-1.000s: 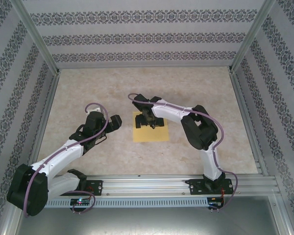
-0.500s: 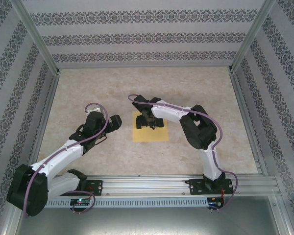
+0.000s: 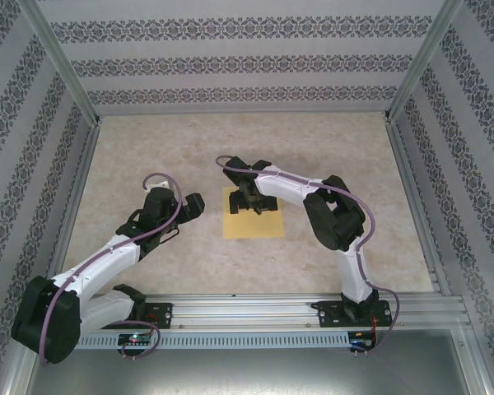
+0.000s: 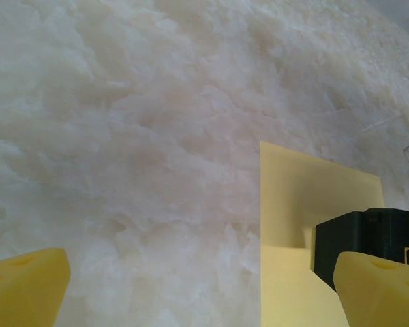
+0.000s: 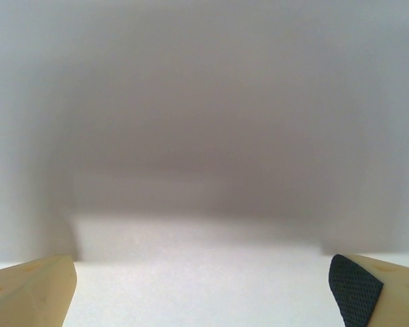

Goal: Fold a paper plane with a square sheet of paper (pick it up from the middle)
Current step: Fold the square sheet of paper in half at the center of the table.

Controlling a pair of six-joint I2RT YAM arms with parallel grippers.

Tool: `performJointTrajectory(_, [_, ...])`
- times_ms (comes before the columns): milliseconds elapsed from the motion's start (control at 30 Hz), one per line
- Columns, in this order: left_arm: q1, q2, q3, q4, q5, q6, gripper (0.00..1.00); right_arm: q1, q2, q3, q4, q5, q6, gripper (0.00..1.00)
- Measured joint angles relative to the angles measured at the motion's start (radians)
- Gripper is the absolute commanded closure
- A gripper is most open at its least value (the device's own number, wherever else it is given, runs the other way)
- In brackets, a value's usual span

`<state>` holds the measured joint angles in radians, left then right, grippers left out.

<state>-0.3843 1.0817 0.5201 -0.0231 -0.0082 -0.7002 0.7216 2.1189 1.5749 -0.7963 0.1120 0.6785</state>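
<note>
The paper (image 3: 253,227) is lying flat near the middle of the table (image 3: 329,148), its edges looking sharp and square. Seen from above, the right gripper (image 3: 249,204) is sitting over the paper's 12 o'clock half, its arm reaching in from 4 o'clock. In the right wrist view this gripper (image 5: 201,293) is spreading its fingertips (image 5: 28,289) to the frame's 7 and 5 o'clock corners, wide apart with nothing between them. The surface ahead is showing only as a pale blur, so whether the tips are touching the paper cannot be told. The left gripper (image 3: 195,205) is hanging just beside the paper at its 9 o'clock, apart from it. In the left wrist view that gripper (image 4: 204,293) is also gaping fully and gripping nothing, its yellow fingertips (image 4: 24,286) showing at the bottom corners. There the paper (image 4: 293,204) is lying at 4 o'clock, with the right gripper's dark body (image 4: 368,235) standing on or just above it.
</note>
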Motion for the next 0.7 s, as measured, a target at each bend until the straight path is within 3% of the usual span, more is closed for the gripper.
performJointTrajectory(600, [0.0,-0.004,0.0,0.0,0.0,0.0,0.0,0.001,0.02,-0.006,0.026,-0.019,0.006,0.1])
performJointTrajectory(700, [0.0,-0.004,0.0,0.0,0.0,0.0,0.0,0.003,0.02,-0.002,0.023,-0.015,0.004,0.06])
